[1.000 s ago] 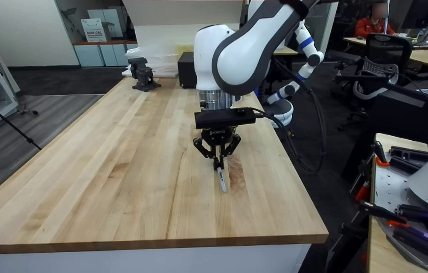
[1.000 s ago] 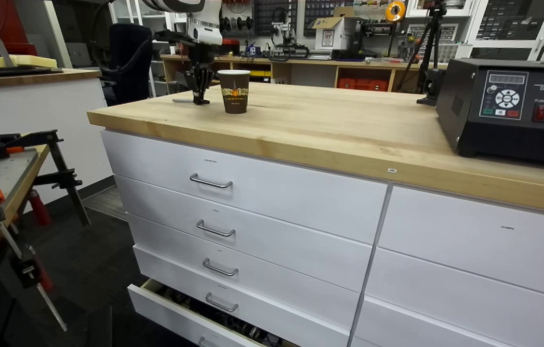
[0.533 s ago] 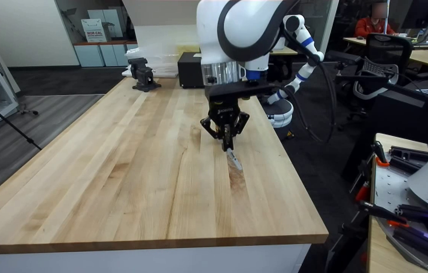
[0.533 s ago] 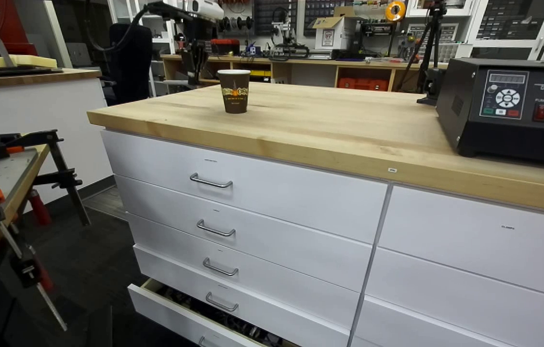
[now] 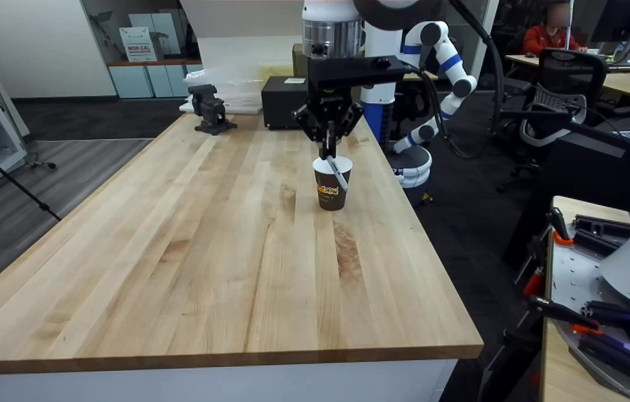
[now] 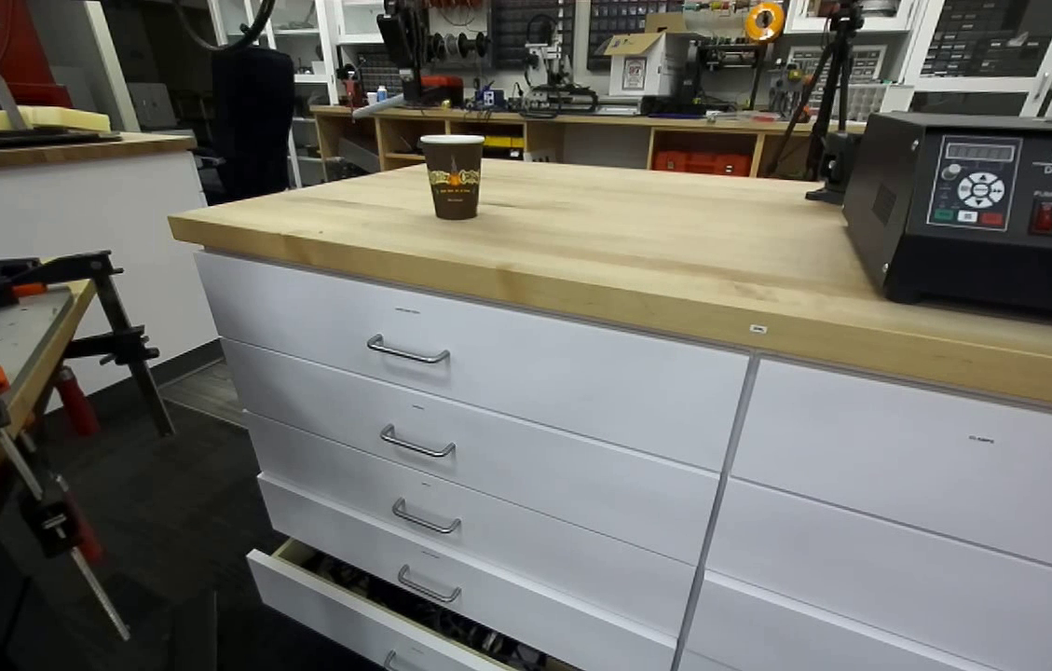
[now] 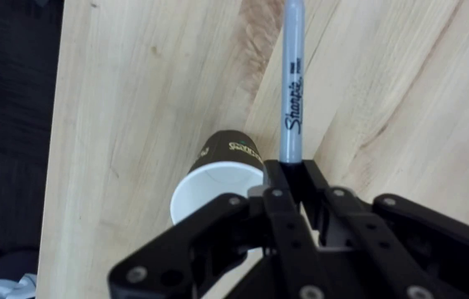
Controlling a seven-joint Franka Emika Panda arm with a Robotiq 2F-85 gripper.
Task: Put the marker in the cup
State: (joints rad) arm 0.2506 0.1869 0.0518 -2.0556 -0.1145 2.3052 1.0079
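The marker (image 7: 292, 83) has a light grey body with black Sharpie lettering. My gripper (image 7: 293, 168) is shut on its dark end, and the body juts out past the fingertips. The marker also shows in both exterior views (image 5: 339, 174) (image 6: 378, 106), tilted and off the table. The gripper (image 5: 327, 153) (image 6: 411, 89) is up above the table. The brown paper cup (image 6: 456, 191) with a white rim stands upright on the table. In the wrist view the cup (image 7: 232, 145) is left of the fingers, its opening partly hidden by them. The marker passes in front of the cup (image 5: 328, 196) in an exterior view.
The wooden table (image 5: 181, 279) has a vise (image 5: 212, 111) and a black control box (image 6: 982, 252) (image 5: 283, 103) on it. The table edge (image 7: 53, 124) runs close to the cup's left in the wrist view. A lower drawer (image 6: 367, 610) stands open.
My gripper has risen from near the tabletop with the marker held, and moved toward the far end in an exterior view. The cup, hidden behind it before, now shows there. The cup has not moved.
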